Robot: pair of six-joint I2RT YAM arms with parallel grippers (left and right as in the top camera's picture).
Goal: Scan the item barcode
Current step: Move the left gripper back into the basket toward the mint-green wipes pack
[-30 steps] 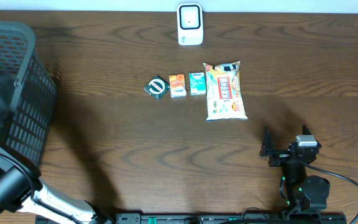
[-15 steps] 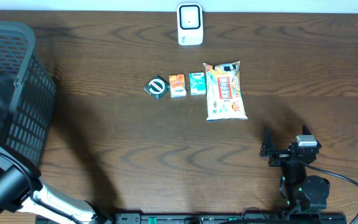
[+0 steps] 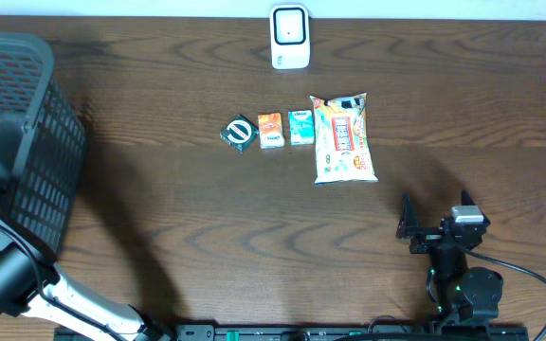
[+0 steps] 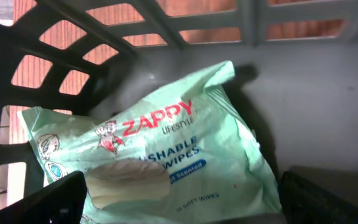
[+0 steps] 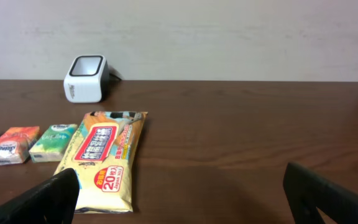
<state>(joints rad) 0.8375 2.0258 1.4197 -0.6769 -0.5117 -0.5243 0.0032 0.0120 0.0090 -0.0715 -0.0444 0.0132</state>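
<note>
Left pincer is spread wide open down inside the black basket, right over a green Zappy wipes pack lying against the basket wall, not gripping it. Right pincer is released too, holding nothing, raised over the counter near the front edge. White scanner sits at the far edge, with a yellow pack and small boxes in between.
</note>
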